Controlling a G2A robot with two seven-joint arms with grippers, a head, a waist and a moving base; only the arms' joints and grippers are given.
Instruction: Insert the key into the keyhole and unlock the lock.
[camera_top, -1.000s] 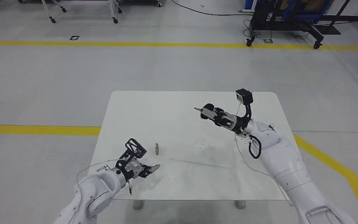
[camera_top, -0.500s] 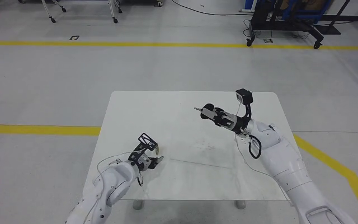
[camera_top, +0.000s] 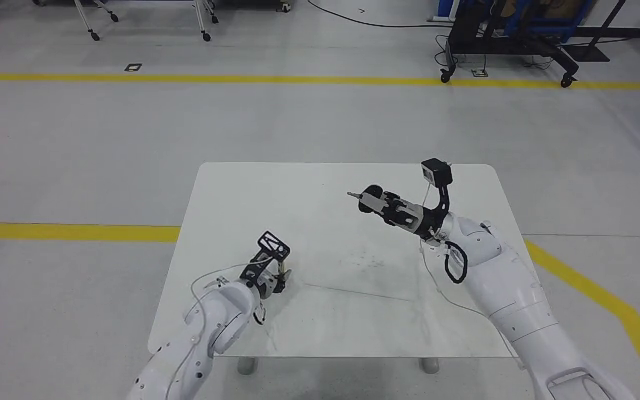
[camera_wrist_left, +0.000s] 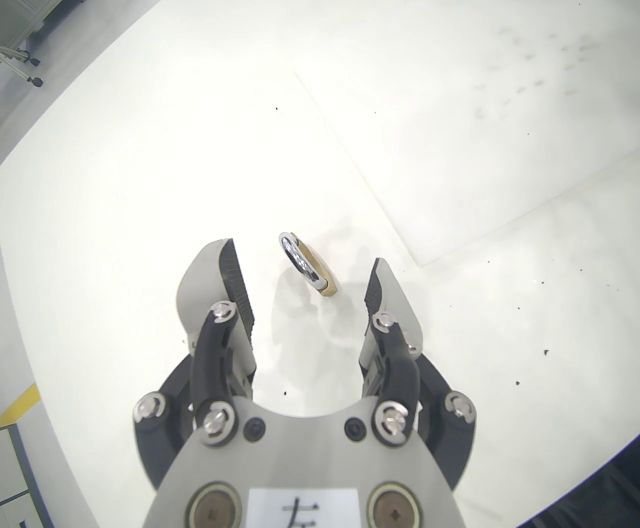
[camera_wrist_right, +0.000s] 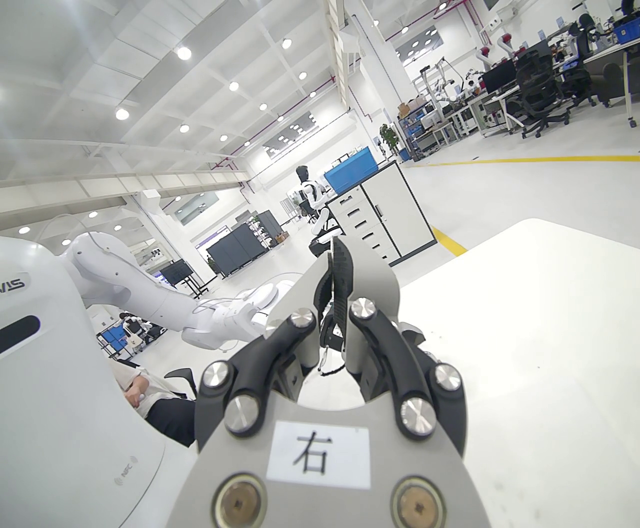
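The lock (camera_wrist_left: 311, 266) stands on edge on the white table (camera_top: 300, 190), toward the near left part of the top, with its brass body and chrome shackle both visible. The left end effector (camera_wrist_left: 302, 254) is positioned over the lock with its fingers wide open. One finger (camera_wrist_left: 235, 280) is on each side of the lock, and neither finger touches it. A thin white sheet (camera_wrist_left: 450, 150) lies flat on the table, and its corner is just beside the lock. The right end effector (camera_top: 362, 197) is held above the far right part of the table, well apart from the lock, and it points toward the table centre. Its fingers are pressed together on the key (camera_top: 351, 194). In the top view the key appears as a slim metal tip projecting past the fingertips. The right wrist view shows the two ribbed pads (camera_wrist_right: 342, 272) closed against each other, and the key itself cannot be made out there.
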